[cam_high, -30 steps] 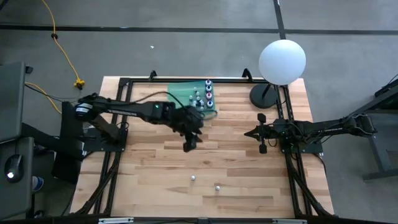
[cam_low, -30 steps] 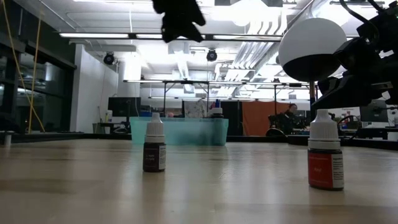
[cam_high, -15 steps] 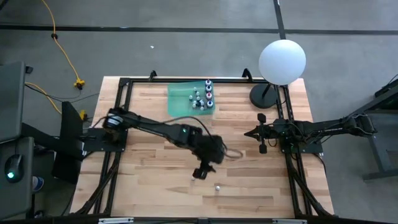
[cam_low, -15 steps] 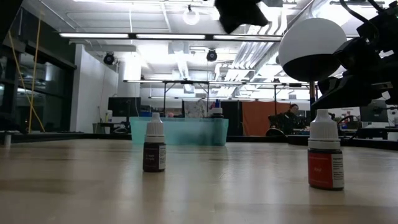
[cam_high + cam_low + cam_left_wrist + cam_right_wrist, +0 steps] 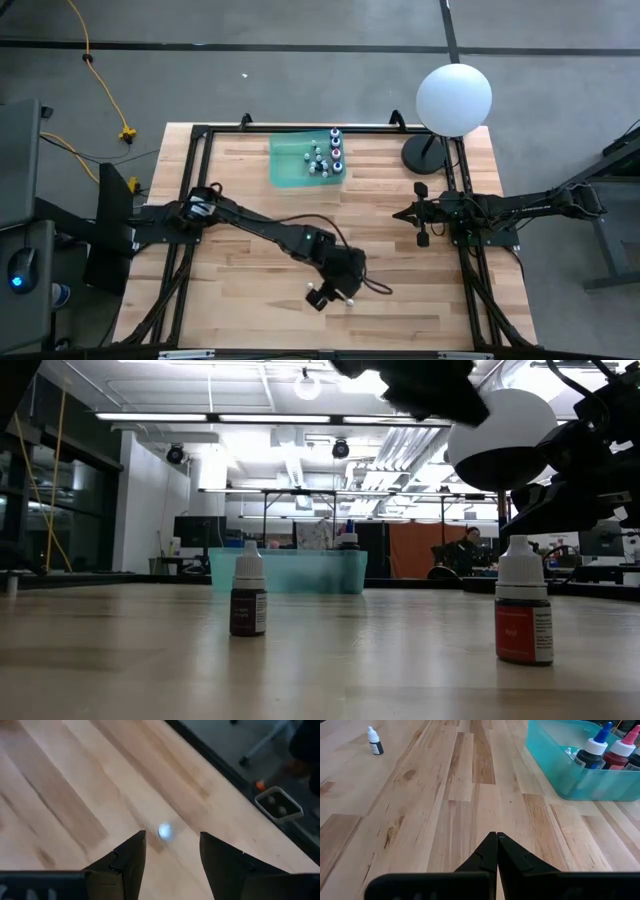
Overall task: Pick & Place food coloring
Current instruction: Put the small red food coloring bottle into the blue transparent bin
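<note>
Hovering open above a small bottle (image 5: 164,831) standing on the near tabletop (image 5: 250,300), the left end effector (image 5: 170,852) should pinch its light, stiff, topple-prone body just below the cap.

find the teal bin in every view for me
High view: teal bin at the table's far edge, near the middle.
Low view: centre, far back.
Left wrist view: not in it.
Right wrist view: ahead of the right gripper, off to one side.
Shared landmark: white globe lamp, high and low views.
</note>
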